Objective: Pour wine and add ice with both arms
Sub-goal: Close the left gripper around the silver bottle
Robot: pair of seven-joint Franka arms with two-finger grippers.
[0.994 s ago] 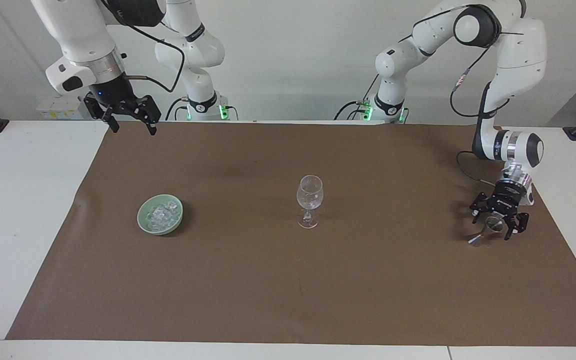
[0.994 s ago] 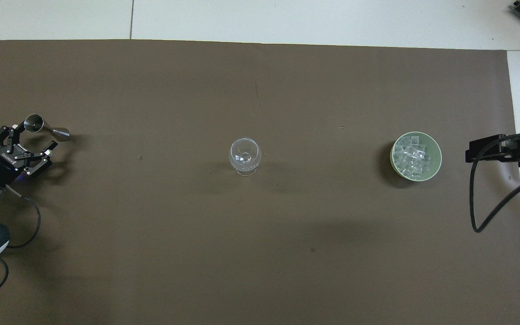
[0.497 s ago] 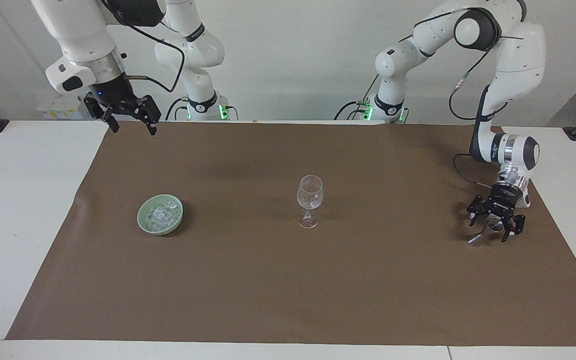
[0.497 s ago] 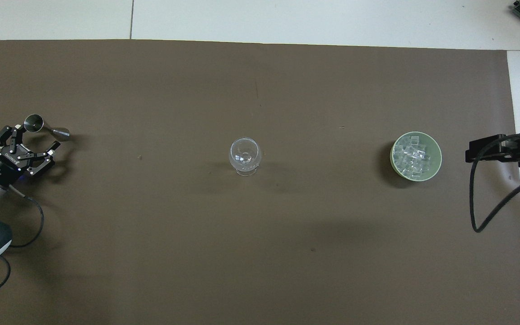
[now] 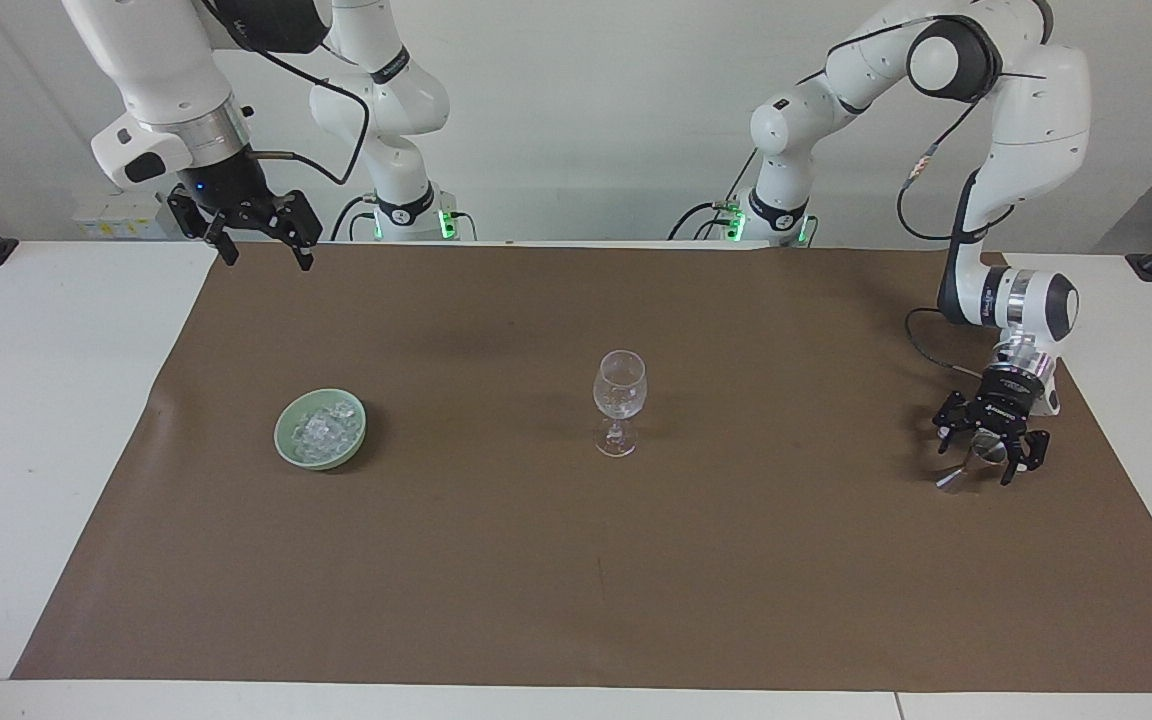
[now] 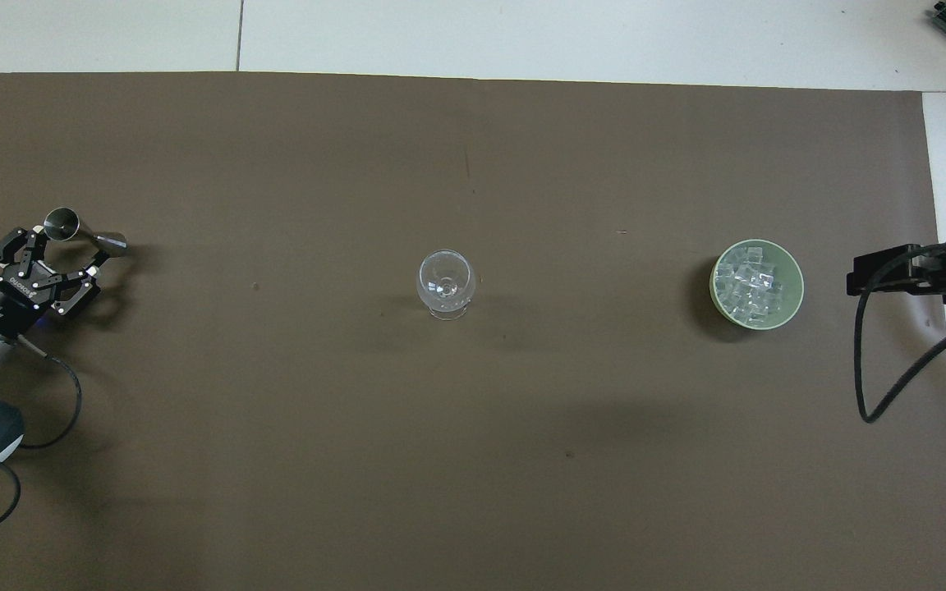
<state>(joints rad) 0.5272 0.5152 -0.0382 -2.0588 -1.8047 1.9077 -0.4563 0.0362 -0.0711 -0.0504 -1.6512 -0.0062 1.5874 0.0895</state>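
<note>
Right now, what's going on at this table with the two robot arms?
The left claw is down around a small metal jigger at its end of the brown mat, not yet lifting it. The right claw waits open in the air. The wine glass stands mid-mat, and the ice sits in the green bowl.

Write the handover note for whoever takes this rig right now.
Left gripper: low at the metal measuring cup at its end of the mat, jaws around it; a firm grip cannot be confirmed.
Right gripper: open, waiting up by its base.
Wine glass: upright mid-mat, looks empty.
Ice: all in the green bowl toward the right arm's end.
Done: nothing poured or added.
Left: pour, then add ice.
</note>
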